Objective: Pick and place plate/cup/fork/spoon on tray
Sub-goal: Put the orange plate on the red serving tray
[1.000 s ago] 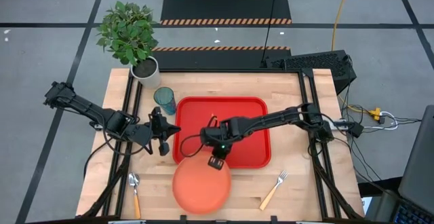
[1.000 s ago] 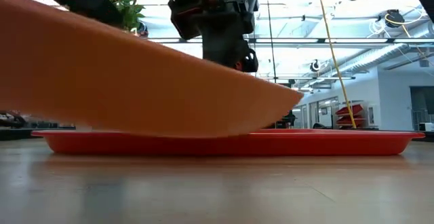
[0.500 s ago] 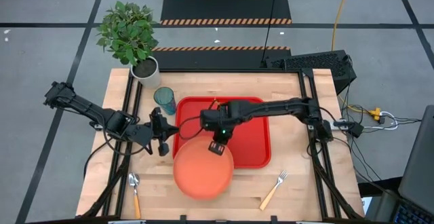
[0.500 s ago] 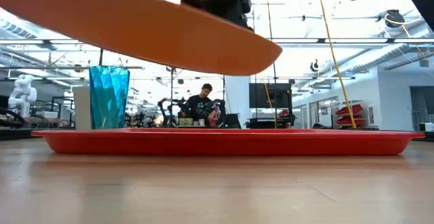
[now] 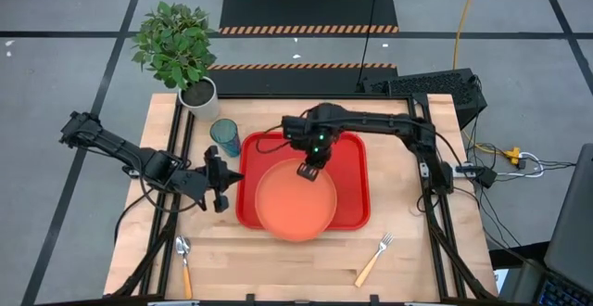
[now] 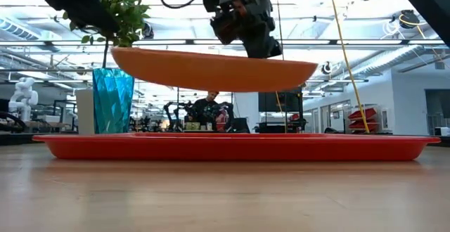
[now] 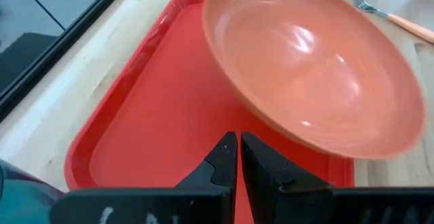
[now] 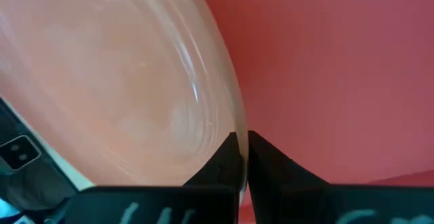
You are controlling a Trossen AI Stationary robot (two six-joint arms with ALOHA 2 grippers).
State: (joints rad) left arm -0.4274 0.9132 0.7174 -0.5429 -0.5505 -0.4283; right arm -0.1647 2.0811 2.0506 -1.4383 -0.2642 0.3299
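Observation:
The salmon-orange plate (image 5: 295,204) hangs above the red tray (image 5: 355,158), held by my right gripper (image 5: 309,170), which is shut on its rim. In the low view the plate (image 6: 211,70) floats clear of the tray (image 6: 232,149). My left gripper (image 5: 225,185) is shut and empty just left of the tray, pointing at it. The teal cup (image 5: 224,137) stands on the table by the tray's far left corner. The spoon (image 5: 183,258) lies near left on the table and the fork (image 5: 373,260) near right. My right gripper pinches the plate's far rim (image 8: 234,125) between its two fingers, one on the upper face and one underneath. The fingers slant down from the table's far side. The plate is lifted clear of the tray, almost level, reaching toward the near edge.
A white pot with a green plant (image 5: 197,97) stands at the table's far left corner. Black frame rails run along the table's left and right sides. A person sits in the room far behind the table (image 6: 209,109).
My right gripper has carried the plate up and toward the table's far edge, from over the tray's near rim and the bare table to over the tray. The plate, tilted steeply before, now hangs almost level.

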